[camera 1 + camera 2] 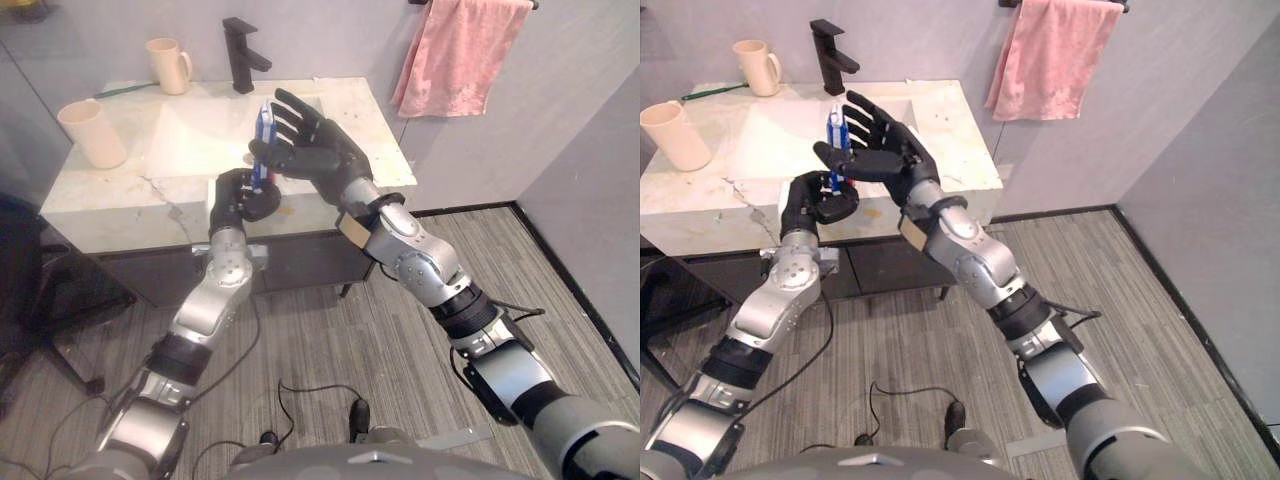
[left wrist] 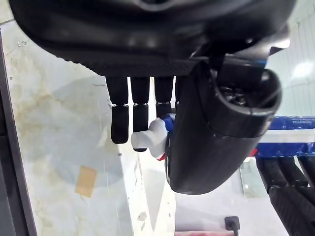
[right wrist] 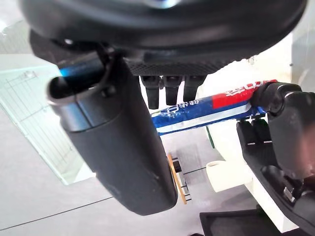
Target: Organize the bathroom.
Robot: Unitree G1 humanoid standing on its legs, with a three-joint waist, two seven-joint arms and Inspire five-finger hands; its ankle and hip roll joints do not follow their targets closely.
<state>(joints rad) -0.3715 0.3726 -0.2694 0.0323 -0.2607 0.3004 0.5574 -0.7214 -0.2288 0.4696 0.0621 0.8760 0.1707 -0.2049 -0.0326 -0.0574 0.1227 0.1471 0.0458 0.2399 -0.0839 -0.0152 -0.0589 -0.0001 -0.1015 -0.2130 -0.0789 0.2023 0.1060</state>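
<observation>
A blue, red and white toothpaste tube (image 1: pixel 263 140) stands upright above the front edge of the marble counter (image 1: pixel 110 195). My left hand (image 1: pixel 240 200) is shut on its lower end, and the white cap (image 2: pixel 152 137) shows under the curled fingers. My right hand (image 1: pixel 312 148) is open around the tube's upper part, its straight fingers spread behind the tube and its thumb reaching across in front. In the right wrist view the tube (image 3: pixel 206 108) runs between the thumb and the fingers, with the left hand (image 3: pixel 280 128) at its far end.
A sink basin (image 1: pixel 205 125) and black faucet (image 1: pixel 243 52) lie behind the hands. A beige cup (image 1: pixel 92 132) stands at the counter's left, a handled cup (image 1: pixel 170 65) and a green toothbrush (image 1: pixel 125 90) at the back. A pink towel (image 1: pixel 455 55) hangs on the wall.
</observation>
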